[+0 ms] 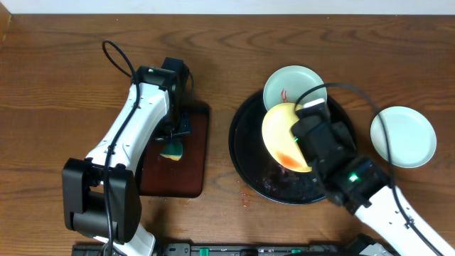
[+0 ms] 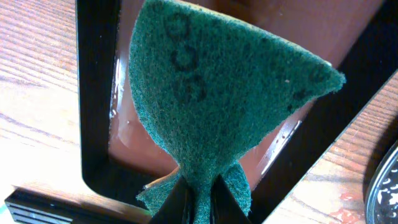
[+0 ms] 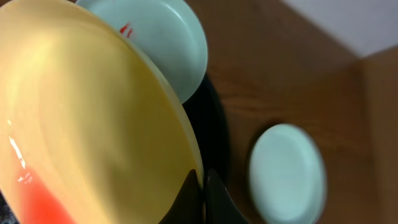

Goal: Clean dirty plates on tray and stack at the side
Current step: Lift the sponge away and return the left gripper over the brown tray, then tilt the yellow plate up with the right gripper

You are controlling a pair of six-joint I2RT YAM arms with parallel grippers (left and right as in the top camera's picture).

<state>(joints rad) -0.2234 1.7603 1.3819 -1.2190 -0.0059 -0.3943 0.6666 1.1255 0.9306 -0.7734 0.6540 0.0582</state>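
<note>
My right gripper (image 3: 202, 186) is shut on the rim of the pale yellow plate (image 1: 282, 135), holding it tilted above the round black tray (image 1: 245, 160). The plate (image 3: 93, 118) carries a red smear at its lower left. A pale-blue plate (image 1: 291, 85) with a small red smear lies on the tray's far rim; it also shows in the right wrist view (image 3: 168, 43). A second pale-blue plate (image 1: 402, 136) lies on the table to the right of the tray, seen blurred from the right wrist (image 3: 287, 174). My left gripper (image 2: 198, 199) is shut on a green scouring sponge (image 2: 217, 93) above the brown rectangular tray (image 1: 186, 167).
The dark-brown rectangular tray (image 2: 96, 124) lies left of the black tray, with the left arm (image 1: 138, 121) over it. The black tray's rim (image 2: 382, 186) shows at the left wrist view's lower right corner. Small red spots mark the wood table (image 1: 249, 199) in front of the black tray.
</note>
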